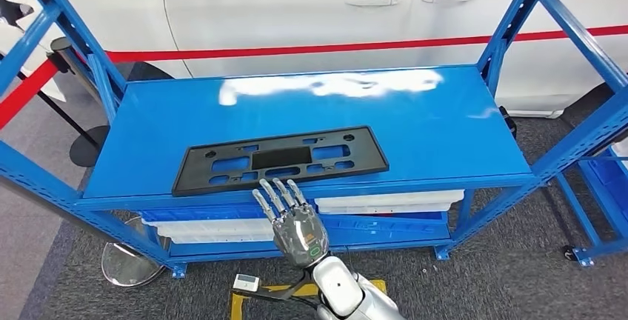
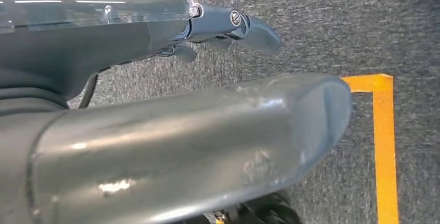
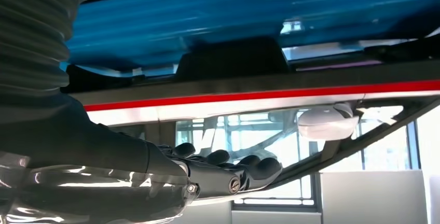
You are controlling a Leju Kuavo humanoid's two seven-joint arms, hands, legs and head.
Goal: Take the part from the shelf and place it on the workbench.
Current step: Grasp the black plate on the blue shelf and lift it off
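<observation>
Silver right hand [image 1: 296, 220] is hovering with fingers spread, holding nothing, at the blue metal shelf [image 1: 444, 142] front edge; just beyond at twelve o'clock, the flat black plastic plate frame [image 1: 281, 158] is lying, long axis nine-to-three.

Left hand [image 2: 228, 27] is hanging farther off, open and empty.

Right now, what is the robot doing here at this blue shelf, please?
The robot's right hand reaches up toward the front edge of the blue shelf, fingers stretched and apart, holding nothing. Its fingertips are just at the near edge of the black plastic part, which lies flat on the shelf; whether they touch it cannot be told. The left hand hangs over grey carpet beside an orange floor line, holding nothing. So the part has not been picked up yet.
</observation>
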